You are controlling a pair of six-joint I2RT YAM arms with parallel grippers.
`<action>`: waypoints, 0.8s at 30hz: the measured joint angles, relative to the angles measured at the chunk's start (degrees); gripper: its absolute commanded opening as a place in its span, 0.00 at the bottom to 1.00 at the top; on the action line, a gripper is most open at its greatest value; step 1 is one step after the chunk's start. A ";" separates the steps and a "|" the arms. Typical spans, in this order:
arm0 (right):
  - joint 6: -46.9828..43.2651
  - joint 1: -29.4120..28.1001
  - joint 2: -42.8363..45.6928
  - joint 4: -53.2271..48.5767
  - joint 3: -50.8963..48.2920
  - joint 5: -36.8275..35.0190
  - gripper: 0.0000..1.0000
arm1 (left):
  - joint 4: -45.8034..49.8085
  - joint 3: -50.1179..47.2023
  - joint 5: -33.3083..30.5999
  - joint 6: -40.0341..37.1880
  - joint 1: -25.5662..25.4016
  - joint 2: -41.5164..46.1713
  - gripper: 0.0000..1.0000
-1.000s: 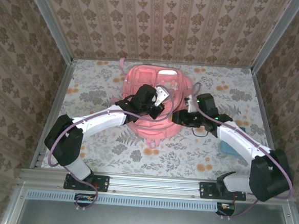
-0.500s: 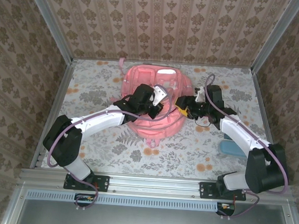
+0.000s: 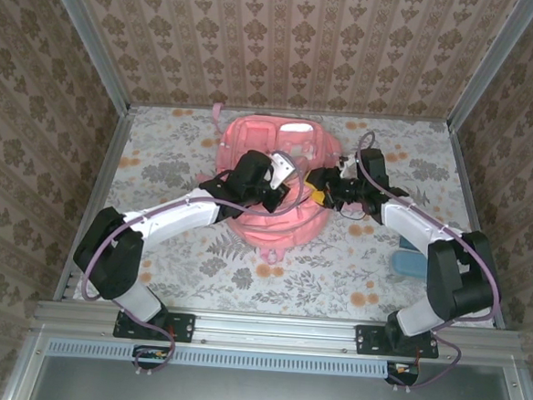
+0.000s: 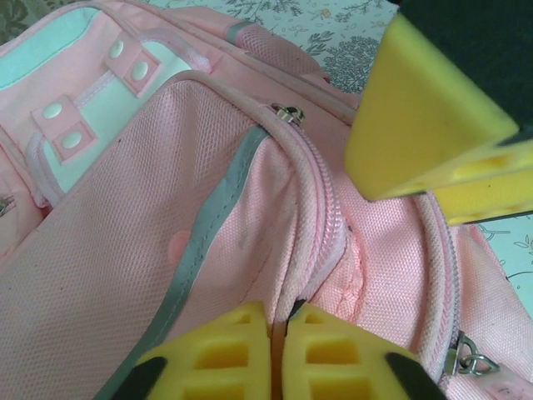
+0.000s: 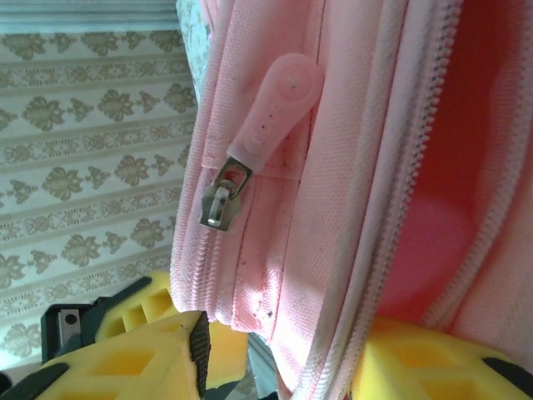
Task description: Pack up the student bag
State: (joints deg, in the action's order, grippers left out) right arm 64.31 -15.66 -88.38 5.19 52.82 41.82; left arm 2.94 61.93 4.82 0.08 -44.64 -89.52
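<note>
Pinching student bag (image 3: 252,144) rim with L end effector (image 4: 277,315), narrow; R end effector (image 5: 283,333) wider, still closing around it.

even bright light, soft shadows; overhead view sharp, wrist close-ups slightly blurred.

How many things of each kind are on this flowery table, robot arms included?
Robot arms: 2, the left arm and the right arm
Pink student bag: 1
Teal case, partly under the right arm: 1
Total: 4
</note>
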 measured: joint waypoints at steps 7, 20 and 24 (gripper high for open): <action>3.48 -1.16 -1.92 2.58 0.00 0.94 0.37 | 4.17 -0.24 -1.20 10.71 1.62 6.43 0.58; 5.14 -3.54 -2.01 4.04 0.52 0.94 0.30 | 12.13 -4.76 1.86 34.53 -3.63 11.85 0.51; 5.14 -3.74 -2.03 4.04 0.61 0.92 0.29 | 12.07 -4.83 1.29 37.94 -6.14 10.16 0.44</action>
State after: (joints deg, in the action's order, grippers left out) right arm 69.45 -19.40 -90.41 9.23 53.43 42.74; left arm 15.00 57.10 6.11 38.02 -50.78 -79.35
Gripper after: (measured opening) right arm 0.299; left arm 0.475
